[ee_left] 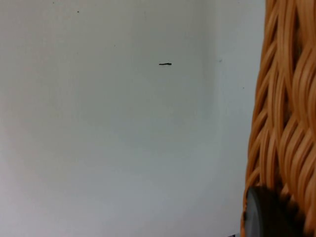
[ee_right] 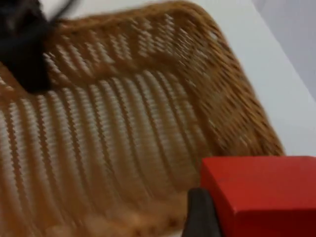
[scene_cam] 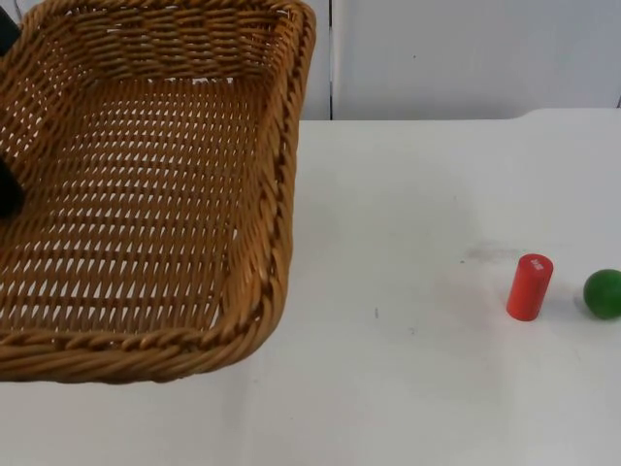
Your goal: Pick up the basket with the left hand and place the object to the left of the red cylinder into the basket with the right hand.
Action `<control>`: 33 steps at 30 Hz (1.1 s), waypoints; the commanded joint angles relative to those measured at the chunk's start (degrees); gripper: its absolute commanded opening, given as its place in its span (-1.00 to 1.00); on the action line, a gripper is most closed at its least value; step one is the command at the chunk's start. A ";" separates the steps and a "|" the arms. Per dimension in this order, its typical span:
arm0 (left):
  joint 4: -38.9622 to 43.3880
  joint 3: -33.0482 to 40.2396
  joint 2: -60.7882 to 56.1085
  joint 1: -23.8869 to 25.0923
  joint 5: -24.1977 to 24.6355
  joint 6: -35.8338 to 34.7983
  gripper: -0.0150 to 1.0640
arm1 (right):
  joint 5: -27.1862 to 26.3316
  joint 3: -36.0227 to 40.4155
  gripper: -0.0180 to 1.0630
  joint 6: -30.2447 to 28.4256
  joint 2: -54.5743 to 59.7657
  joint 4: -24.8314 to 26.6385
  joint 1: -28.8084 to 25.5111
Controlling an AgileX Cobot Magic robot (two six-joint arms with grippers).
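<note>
A large woven wicker basket (scene_cam: 146, 194) fills the left side of the top view, lifted and tilted so its open inside faces the camera. Its near rim hangs over the white table (scene_cam: 408, 388), and its far rim reaches up in front of the grey partition wall (scene_cam: 466, 53). A black part of the left arm shows at the basket's left wall.

In the left wrist view, the left gripper (ee_left: 269, 212) is at the basket's braided rim (ee_left: 286, 123), with one black fingertip pressed against the weave. It appears to be pinching the rim, though the second finger is hidden. Behind it lies bare white table with a small dark mark (ee_left: 165, 63).

In the right wrist view, the right gripper (ee_right: 207, 212) holds a red block (ee_right: 261, 195), a box-shaped piece with flat faces and sharp edges. A dark fingertip (ee_right: 197, 212) lies against the block's side. The block is just in front of the basket's open inside (ee_right: 123, 138), near its rim.

On the table to the right, well apart from the basket, a red cylinder (scene_cam: 530, 286) stands slightly tilted. A green ball (scene_cam: 603, 293) sits just beside it, on its right.
</note>
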 commanded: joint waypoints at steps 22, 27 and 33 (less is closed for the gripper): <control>-3.34 -0.12 -0.11 -0.21 -1.09 0.32 -0.98 | 1.69 -15.21 -0.97 0.33 19.58 -0.49 8.99; -3.55 -0.12 -0.11 -0.21 -0.98 0.32 -0.98 | 2.07 -15.21 -0.92 1.29 20.32 -0.48 8.99; -3.77 -0.12 -0.11 -0.21 -0.98 0.32 -0.98 | 2.74 -15.21 -0.52 1.54 22.55 -0.48 8.99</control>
